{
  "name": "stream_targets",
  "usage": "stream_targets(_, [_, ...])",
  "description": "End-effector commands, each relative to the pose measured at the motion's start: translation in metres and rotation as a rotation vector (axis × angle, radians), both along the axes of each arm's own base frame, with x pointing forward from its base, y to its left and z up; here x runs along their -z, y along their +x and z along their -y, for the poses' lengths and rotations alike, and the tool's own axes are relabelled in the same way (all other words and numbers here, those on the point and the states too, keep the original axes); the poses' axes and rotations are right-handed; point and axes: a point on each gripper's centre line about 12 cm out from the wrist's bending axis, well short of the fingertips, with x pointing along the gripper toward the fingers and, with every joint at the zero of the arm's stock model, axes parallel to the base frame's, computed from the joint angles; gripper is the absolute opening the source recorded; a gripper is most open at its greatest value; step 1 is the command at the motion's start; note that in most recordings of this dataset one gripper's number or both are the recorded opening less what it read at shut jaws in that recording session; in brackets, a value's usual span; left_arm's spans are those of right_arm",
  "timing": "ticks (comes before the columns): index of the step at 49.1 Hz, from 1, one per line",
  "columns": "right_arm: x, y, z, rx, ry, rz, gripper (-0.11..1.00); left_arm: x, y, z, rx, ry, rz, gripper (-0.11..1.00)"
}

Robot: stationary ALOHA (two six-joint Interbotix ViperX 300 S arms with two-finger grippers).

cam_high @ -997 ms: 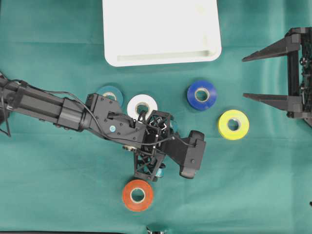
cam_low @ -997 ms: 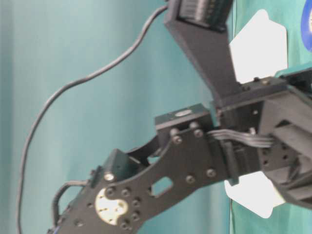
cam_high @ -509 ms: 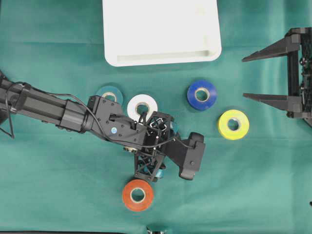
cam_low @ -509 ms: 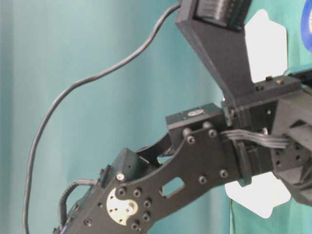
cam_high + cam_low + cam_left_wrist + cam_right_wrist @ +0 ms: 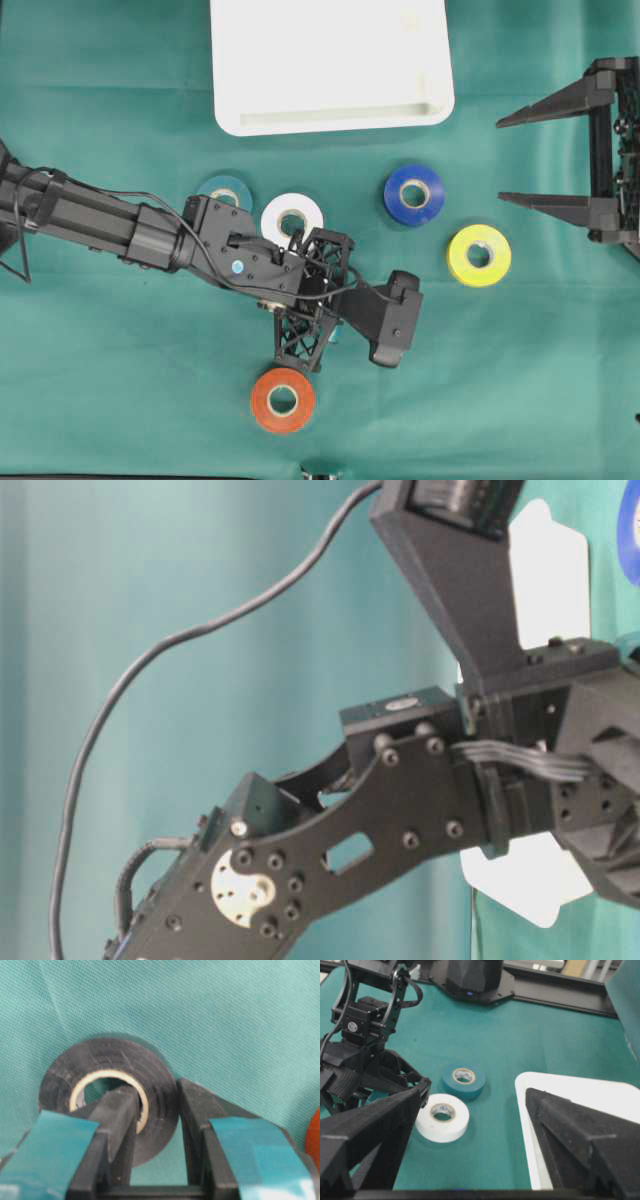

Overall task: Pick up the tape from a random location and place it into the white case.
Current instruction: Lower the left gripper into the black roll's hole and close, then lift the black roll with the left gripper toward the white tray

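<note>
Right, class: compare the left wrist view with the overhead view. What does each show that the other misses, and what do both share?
Left wrist only: a black roll, with one finger of the left gripper through its core and the other outside its wall.

Overhead only: the white case, the white, teal, blue and yellow rolls, and the open right gripper.

Both: the green cloth and the orange roll.
</note>
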Motion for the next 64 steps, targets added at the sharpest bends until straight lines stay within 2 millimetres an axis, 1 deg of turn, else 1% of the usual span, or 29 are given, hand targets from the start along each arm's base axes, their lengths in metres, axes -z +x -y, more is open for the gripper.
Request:
stream_targets(1, [-0.009, 0.003, 0.0, -0.002, 0.0, 0.021, 0.92, -0.015, 0.005, 0.002, 0.004, -0.007, 0.038, 0.19])
stream_targets(19, [-0.008, 0.003, -0.001, -0.003, 0.002, 0.018, 0.92, -0.018, 0.006, 0.002, 0.006, -0.007, 0.044, 0.19])
stream_targets(23, [-0.008, 0.003, -0.001, -0.004, 0.002, 0.017, 0.92, -0.02, 0.006, 0.002, 0.004, -0.008, 0.042, 0.19])
stream_targets(29, [-0.008, 0.003, -0.001, -0.006, 0.003, 0.017, 0.92, -0.031, 0.005, 0.002, 0.004, -0.008, 0.047, 0.19])
stream_targets(36, [-0.009, 0.003, -0.001, -0.006, 0.005, 0.018, 0.92, -0.056, 0.003, 0.001, 0.004, -0.013, 0.063, 0.19])
stream_targets(44, [-0.008, 0.003, -0.001, -0.006, 0.005, 0.017, 0.92, -0.094, 0.001, 0.001, 0.003, -0.022, 0.102, 0.19])
stream_targets(55, [-0.009, 0.003, -0.002, -0.007, 0.005, 0.018, 0.92, -0.138, -0.006, -0.001, 0.004, -0.033, 0.155, 0.19])
stream_targets(64, [-0.01, 0.003, -0.003, -0.015, 0.006, 0.021, 0.92, -0.169, -0.01, -0.002, 0.003, -0.038, 0.168, 0.19])
